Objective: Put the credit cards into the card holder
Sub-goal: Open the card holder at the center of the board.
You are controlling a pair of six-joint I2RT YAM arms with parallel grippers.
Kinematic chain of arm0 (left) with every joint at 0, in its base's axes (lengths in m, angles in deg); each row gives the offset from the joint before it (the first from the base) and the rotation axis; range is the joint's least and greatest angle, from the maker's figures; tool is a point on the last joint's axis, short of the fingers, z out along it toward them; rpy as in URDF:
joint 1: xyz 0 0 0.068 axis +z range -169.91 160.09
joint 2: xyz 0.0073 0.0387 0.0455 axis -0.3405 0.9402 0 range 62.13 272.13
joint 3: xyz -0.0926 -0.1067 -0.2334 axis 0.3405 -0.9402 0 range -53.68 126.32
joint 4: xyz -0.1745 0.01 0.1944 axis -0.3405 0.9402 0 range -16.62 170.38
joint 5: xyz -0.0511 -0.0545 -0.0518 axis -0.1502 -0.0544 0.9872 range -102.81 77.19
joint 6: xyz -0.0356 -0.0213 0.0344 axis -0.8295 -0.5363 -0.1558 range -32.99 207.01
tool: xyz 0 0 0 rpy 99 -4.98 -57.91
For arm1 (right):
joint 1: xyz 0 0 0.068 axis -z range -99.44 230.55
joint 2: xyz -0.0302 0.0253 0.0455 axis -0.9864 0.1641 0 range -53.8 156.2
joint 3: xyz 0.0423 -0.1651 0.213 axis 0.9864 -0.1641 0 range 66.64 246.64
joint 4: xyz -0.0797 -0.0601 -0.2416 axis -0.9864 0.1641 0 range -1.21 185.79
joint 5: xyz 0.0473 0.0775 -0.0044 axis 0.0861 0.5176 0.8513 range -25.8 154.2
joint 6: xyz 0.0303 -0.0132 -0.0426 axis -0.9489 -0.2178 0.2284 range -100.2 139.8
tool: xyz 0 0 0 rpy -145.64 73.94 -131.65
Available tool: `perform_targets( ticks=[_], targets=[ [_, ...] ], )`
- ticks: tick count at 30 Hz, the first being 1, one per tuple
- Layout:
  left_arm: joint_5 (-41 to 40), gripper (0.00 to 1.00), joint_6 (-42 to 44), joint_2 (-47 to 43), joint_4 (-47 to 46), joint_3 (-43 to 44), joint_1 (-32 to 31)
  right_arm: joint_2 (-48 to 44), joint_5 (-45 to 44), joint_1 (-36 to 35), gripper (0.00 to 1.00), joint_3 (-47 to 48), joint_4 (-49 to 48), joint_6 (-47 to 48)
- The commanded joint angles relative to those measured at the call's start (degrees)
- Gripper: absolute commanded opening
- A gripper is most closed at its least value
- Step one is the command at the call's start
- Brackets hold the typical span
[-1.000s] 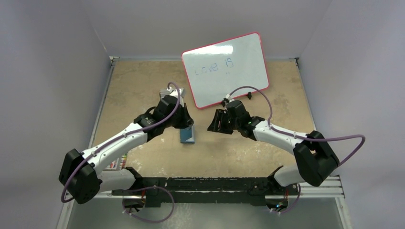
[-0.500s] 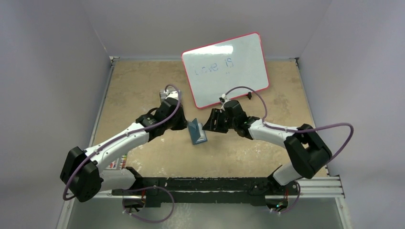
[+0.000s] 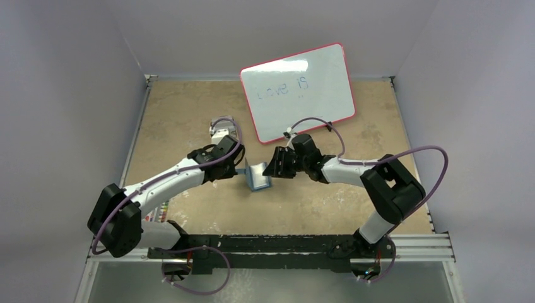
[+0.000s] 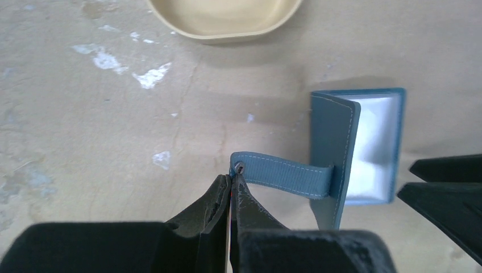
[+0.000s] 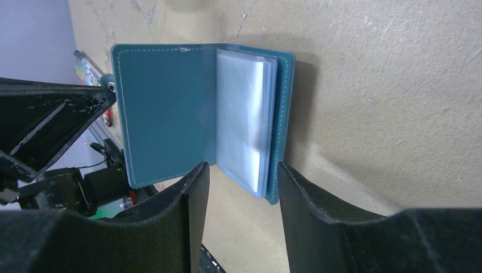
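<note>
One card holder (image 3: 257, 177) mid-bench (image 3: 183, 113), open, one cover pulled up. Left gripper (image 4: 230, 182) pinched tight on snap tab (image 4: 284, 173): soft strap, flexes, good for tethering only. Right gripper (image 5: 241, 169) fairly wide, jaws straddling near edge of clear sleeves (image 5: 241, 114), contact unclear. Sleeves floppy, slick; cover light, semi-stiff, so better hold is cover edge. Credit cards not in view. Beyond: tan tray (image 4: 224, 17), whiteboard (image 3: 296, 91)
</note>
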Motion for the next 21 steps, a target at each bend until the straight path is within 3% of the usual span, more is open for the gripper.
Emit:
perform_targets(
  ticks=[1, 9, 21],
  targets=[
    [-6.7, 0.00, -0.9, 1.7, 4.6, 3.4, 0.2, 0.4, 2.8, 0.0, 0.50, 0.0, -3.9, -1.0],
    [-6.9, 0.00, -0.5, 3.4, 4.5, 2.9, 0.2, 1.8, 3.5, 0.0, 0.48, 0.5, -4.7, -1.1],
    [-7.1, 0.00, 1.3, 6.8, 4.4, 2.7, 0.2, 3.9, 5.3, 0.0, 0.34, 1.1, -6.7, -2.0]
  ],
)
